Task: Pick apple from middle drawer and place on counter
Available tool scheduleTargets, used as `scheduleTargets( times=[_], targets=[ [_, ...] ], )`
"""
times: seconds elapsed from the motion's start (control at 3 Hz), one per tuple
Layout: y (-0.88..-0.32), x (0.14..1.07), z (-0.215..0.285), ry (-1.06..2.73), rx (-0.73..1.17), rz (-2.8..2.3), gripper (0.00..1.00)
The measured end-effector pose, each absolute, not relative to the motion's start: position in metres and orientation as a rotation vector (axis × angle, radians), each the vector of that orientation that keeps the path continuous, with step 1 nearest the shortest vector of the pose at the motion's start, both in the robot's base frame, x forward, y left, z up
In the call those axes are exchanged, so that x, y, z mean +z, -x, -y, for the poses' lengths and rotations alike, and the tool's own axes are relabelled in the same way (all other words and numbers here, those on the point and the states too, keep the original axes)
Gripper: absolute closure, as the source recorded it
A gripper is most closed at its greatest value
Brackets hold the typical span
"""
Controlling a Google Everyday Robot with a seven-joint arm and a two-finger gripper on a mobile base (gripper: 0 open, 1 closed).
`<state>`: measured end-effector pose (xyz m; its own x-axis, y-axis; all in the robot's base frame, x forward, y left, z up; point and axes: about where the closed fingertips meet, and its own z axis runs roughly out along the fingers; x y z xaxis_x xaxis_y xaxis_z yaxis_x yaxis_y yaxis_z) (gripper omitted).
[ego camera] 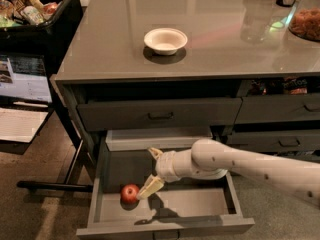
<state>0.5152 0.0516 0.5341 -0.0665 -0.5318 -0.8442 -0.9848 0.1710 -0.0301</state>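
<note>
A white bowl sits near the middle of the glossy grey surface, a container of brown snacks at its right edge; below, the gripper hangs spread-fingered inside the open drawer.

Light: dim, falling from overhead.
Glare: pale sheen with pink and green streaks on glossy grey countertop, upper right.
Shadow: cream two-finger gripper, lower centre, fingers spread, darkens deep grey drawer floor.

White bowl, black bin of packaged groceries far left
</note>
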Motion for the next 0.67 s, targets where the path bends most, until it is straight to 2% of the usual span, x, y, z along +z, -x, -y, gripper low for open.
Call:
scheduleTargets(
  times=[0.67],
  targets=[
    [-0.529,0.42,-0.092,1.461,0.848,-1.724,0.0]
  ],
)
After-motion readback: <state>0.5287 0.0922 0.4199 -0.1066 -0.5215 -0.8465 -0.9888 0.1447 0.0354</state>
